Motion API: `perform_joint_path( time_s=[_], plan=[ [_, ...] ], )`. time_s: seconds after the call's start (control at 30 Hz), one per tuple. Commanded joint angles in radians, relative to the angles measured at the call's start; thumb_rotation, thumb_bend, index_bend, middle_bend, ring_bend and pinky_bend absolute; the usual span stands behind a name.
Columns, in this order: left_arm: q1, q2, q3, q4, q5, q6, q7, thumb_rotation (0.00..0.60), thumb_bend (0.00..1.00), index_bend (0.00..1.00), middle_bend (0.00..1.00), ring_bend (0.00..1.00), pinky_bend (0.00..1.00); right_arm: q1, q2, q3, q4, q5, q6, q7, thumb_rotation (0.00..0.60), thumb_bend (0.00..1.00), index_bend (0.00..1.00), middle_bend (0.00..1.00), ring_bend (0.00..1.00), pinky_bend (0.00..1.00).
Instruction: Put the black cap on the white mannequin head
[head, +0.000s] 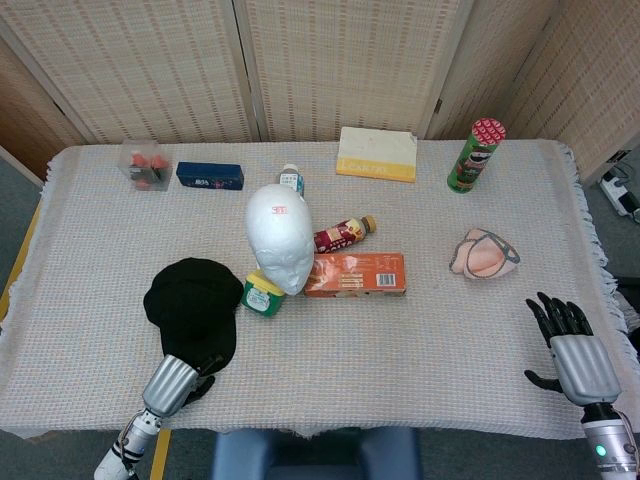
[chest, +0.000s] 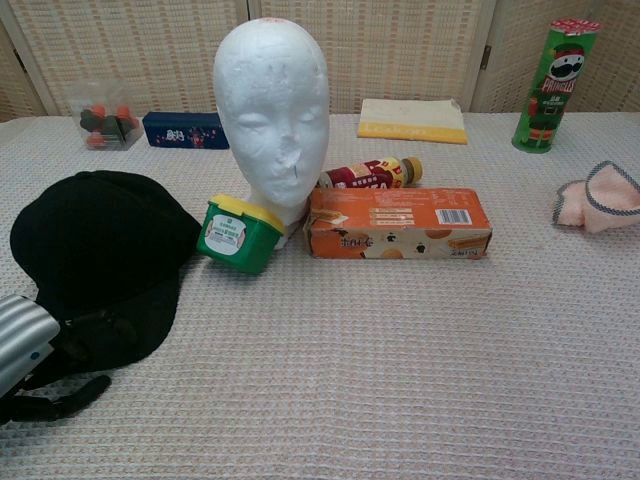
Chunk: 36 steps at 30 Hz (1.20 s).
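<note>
The black cap (head: 192, 308) (chest: 98, 250) lies flat on the table's front left, its brim toward me. Just to its right the white mannequin head (head: 279, 238) (chest: 272, 110) stands upright. My left hand (head: 177, 381) (chest: 35, 352) is at the near edge of the brim. Its dark fingers (chest: 100, 328) reach onto the brim, and the thumb lies apart on the cloth in front of it. Far off, at the front right edge of the table, my right hand (head: 571, 353) hovers with fingers spread, holding nothing; the chest view does not show it.
A green tub (head: 262, 295) (chest: 236, 234) leans against the head's base, beside an orange box (head: 355, 274) (chest: 398, 223) and a lying bottle (head: 345, 234). A pink cloth piece (head: 485, 254), Pringles can (head: 476, 155), yellow-edged box (head: 377, 153), blue box (head: 210, 176) and clear container (head: 145, 167) stand further back.
</note>
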Motion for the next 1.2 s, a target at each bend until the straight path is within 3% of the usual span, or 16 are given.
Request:
perform_joint_path(
  time_s=[0.03,0.5,0.87,1.2],
  plan=[
    [-0.006,-0.003,-0.002,0.008,-0.012,-0.01,0.001,0.6,0.33,0.4,1.0,0.99,1.0,0.002,0.003,-0.003,-0.003,0.001,-0.007,0.0,0.6,0.02,0.0,0.0,0.0,0.0],
    [-0.019,0.008,-0.013,0.027,-0.064,-0.019,0.017,0.6,0.36,0.41,1.0,0.99,1.0,0.007,0.018,-0.016,-0.016,-0.009,-0.024,0.016,0.6,0.02,0.0,0.0,0.0,0.0],
    [-0.027,0.037,-0.046,0.026,-0.119,-0.012,0.012,0.6,0.46,0.56,1.0,0.99,1.0,0.01,0.027,-0.028,-0.024,-0.027,-0.032,0.029,0.6,0.03,0.0,0.0,0.0,0.0],
    [-0.06,0.055,-0.093,0.017,-0.173,0.021,-0.004,0.6,0.47,0.63,1.0,0.99,1.0,0.01,0.037,-0.038,-0.031,-0.047,-0.03,0.047,0.6,0.03,0.0,0.0,0.0,0.0]
  ],
)
